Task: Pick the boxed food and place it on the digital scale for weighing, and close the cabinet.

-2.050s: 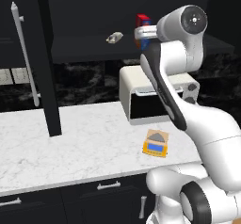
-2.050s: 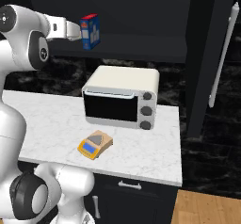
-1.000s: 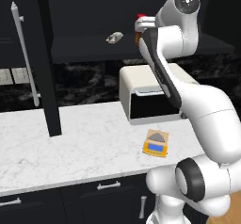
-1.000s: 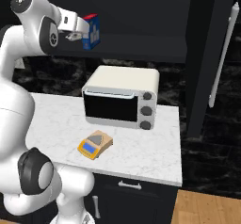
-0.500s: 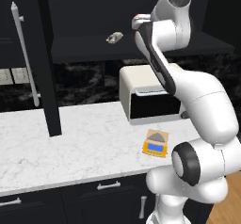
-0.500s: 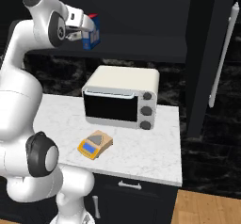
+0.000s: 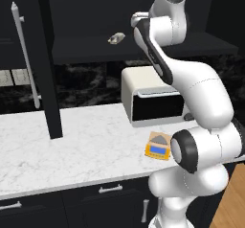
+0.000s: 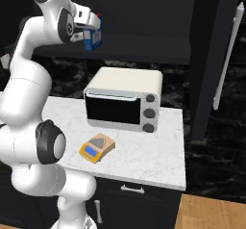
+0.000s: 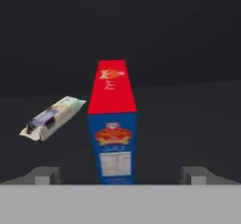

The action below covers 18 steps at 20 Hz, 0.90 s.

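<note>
While the gripper stands with fingers spread wide either side of the boxed food, upright on the cabinet shelf at frame centre, closing off-centre could topple it toward the packet at left.

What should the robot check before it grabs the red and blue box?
1. Box is between the pincer fingers: ok.
2. Pincer open wider than the box: ok, gap on both sides.
3. Pincer gripping the box: not ok, not yet touching.
4. Small packet out of the way: ok, lies off to one side.
5. Scale free on the counter: ok.
6. Cabinet door shut: not ok, open.
</note>
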Motion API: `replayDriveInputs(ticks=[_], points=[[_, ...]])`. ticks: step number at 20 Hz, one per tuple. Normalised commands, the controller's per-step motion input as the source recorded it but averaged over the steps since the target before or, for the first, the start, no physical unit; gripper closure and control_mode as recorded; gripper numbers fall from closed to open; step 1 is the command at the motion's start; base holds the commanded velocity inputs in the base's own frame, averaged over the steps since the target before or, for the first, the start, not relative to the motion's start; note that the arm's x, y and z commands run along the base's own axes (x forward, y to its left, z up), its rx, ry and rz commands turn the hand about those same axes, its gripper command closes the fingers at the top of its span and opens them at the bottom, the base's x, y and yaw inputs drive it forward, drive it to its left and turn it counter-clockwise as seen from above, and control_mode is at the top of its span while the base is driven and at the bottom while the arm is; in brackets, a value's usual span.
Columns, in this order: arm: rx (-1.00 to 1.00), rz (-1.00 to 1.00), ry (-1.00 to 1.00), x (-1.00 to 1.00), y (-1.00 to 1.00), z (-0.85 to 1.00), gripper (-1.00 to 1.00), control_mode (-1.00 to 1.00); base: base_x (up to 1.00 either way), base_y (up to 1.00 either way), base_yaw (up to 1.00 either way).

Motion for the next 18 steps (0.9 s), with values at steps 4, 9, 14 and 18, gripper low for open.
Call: replayDriveInputs(ticks=[4,9,14,18], points=[[0.00,0.00,0.00,0.33,0.00,-0.07,-1.00,-1.00,0.00,0.00,0.00],[0.00,0.00,0.00,0.33,0.00,-0.05,-1.00,-1.00,0.00,0.00,0.00],[0.00,0.00,0.00,0.30,0.00,-0.06,-1.00,-1.00,0.00,0.00,0.00],[0.00,0.00,0.00,0.27,0.00,-0.08,-1.00,-1.00,0.00,0.00,0.00]])
